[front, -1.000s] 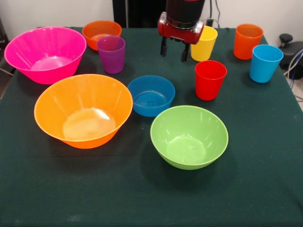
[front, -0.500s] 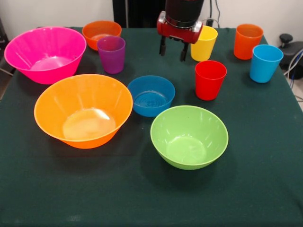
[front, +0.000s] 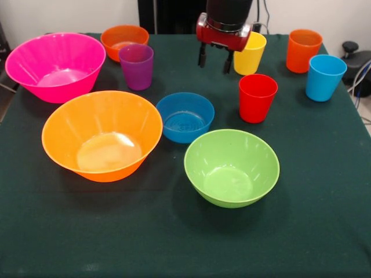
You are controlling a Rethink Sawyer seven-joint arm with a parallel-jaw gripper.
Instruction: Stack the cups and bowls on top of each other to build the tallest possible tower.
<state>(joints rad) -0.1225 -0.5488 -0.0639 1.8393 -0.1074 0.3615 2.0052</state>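
Hovering pincer (front: pixel 215 62) spread, empty, glossy round bowls (front: pixel 103 136), tapered plastic cups (front: pixel 257 97) unstacked

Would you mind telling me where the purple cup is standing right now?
In the front view the purple cup stands upright at the back left of the table, just in front of the small orange bowl and right of the pink bowl.

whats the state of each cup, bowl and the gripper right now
gripper: open, empty, above the table
pink bowl: upright, empty
big orange bowl: upright, empty
small orange bowl: upright
blue bowl: upright, empty
green bowl: upright, empty
purple cup: upright
yellow cup: upright
red cup: upright
orange cup: upright
light blue cup: upright
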